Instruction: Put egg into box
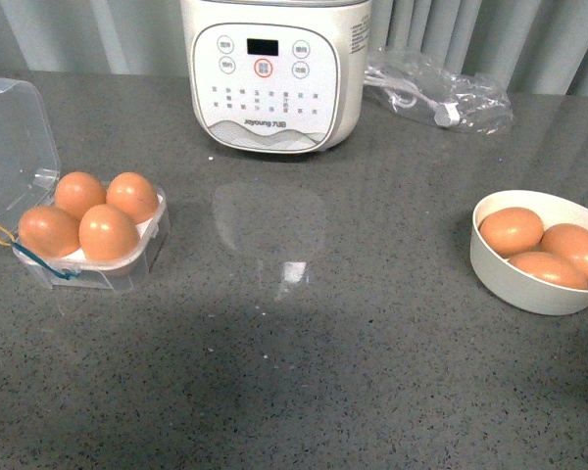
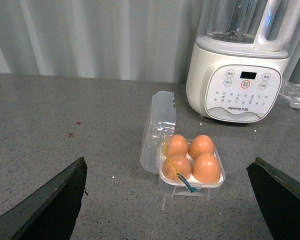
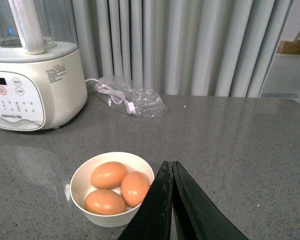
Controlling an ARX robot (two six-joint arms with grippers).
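The clear egg box (image 1: 88,266) stands at the left of the grey table, lid (image 1: 15,147) open, with several orange-brown eggs (image 1: 108,233) filling its cells. It also shows in the left wrist view (image 2: 190,186), lid (image 2: 159,131) hinged up, eggs (image 2: 206,167) inside. My left gripper (image 2: 172,200) is open and empty, well back from the box. A round white bowl (image 1: 529,289) at the right holds three eggs (image 1: 512,231). In the right wrist view the bowl (image 3: 110,220) and its eggs (image 3: 109,175) lie beside my right gripper (image 3: 170,167), which is shut and empty. Only the dark tip of my right gripper shows in the front view, at the right edge.
A white Joyoung blender (image 1: 274,73) stands at the back centre; it also shows in the left wrist view (image 2: 237,80) and the right wrist view (image 3: 32,85). A clear plastic bag with a white cord (image 1: 441,93) lies at the back right. Grey curtains hang behind the table.
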